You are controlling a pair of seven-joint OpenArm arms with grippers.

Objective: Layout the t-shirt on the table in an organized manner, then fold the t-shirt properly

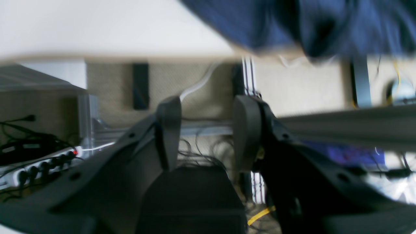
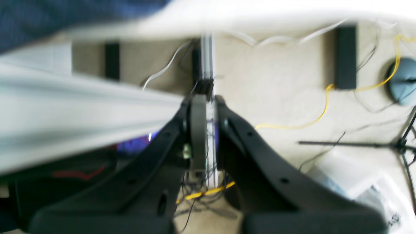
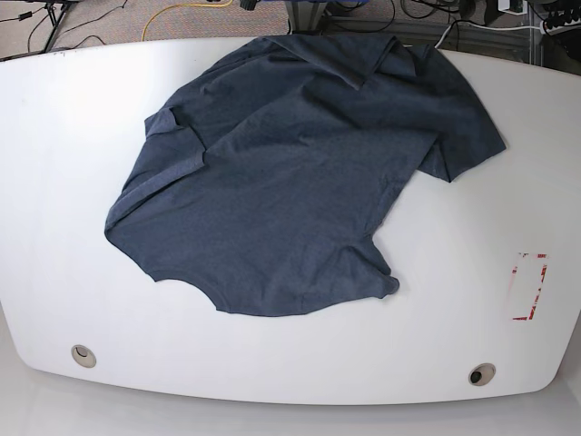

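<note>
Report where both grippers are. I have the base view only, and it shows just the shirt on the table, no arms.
Observer: The left wrist view shows the left gripper off the table, above the level of its edge, jaws open and nothing between them.
Operator: Give me the right one.
Observer: The right gripper is shut with no cloth in it. Beyond it there is floor, with a yellow cable.
Operator: Check the shirt at the edge near the arms.
Observer: In the left wrist view, a fold of the t-shirt reaches that edge and seems to lap slightly over it.
</note>
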